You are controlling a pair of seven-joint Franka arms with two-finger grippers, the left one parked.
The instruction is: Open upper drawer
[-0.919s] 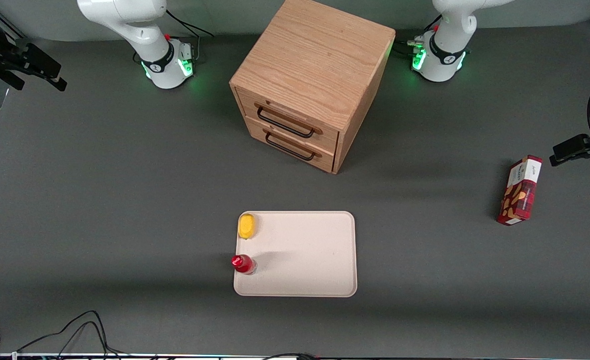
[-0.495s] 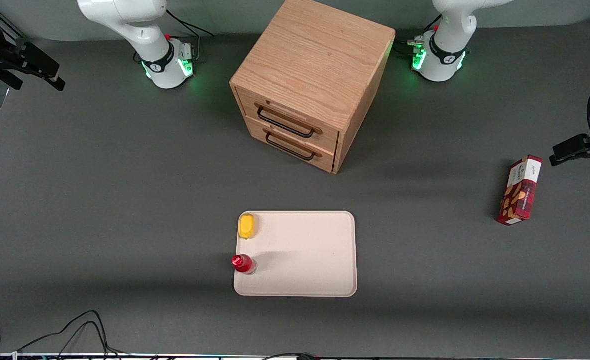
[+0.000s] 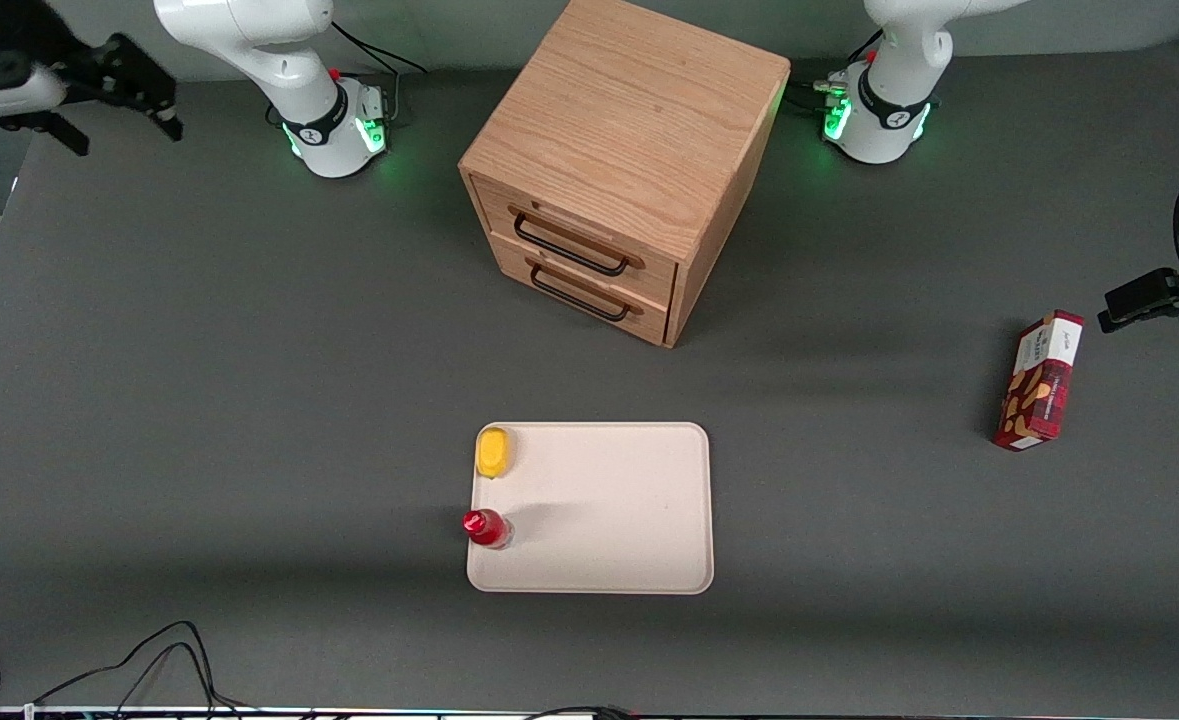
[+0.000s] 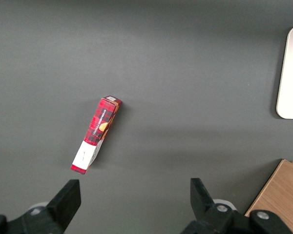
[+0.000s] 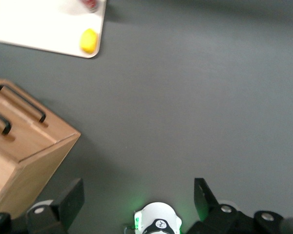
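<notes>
1. Since the earlier front views, the right arm's black two-finger gripper (image 3: 134,90) has swung up and inward from the table's edge, toward its own white base; nothing else on the table has shifted.
2. That gripper hangs high over the working arm's end of the dark grey table (image 3: 199,400), well apart from the cabinet. In the right wrist view its fingers (image 5: 71,197) stand wide apart with the arm's white base and table showing between them, holding nothing.
3. Near the table's middle stands the boxy light-oak wooden cabinet (image 3: 639,110), turned at an angle.
4. The upper drawer (image 3: 574,235) is the top one of two on the cabinet's front, and it sits closed, flush with the front.
5. Its long black wire handle (image 3: 569,250) runs along the drawer face, untouched; the right wrist view shows the same handle (image 5: 20,101).
6. The lower drawer (image 3: 589,292) just beneath is closed as well.
7. Nearer the front camera than the cabinet lies a cream rectangular tray (image 3: 629,510).
8. A small yellow object (image 3: 493,452) and a red-capped bottle (image 3: 484,526) stand at the tray's edge toward the working arm's end.
9. A red patterned carton (image 3: 1039,382) lies toward the parked arm's end of the table.
</notes>
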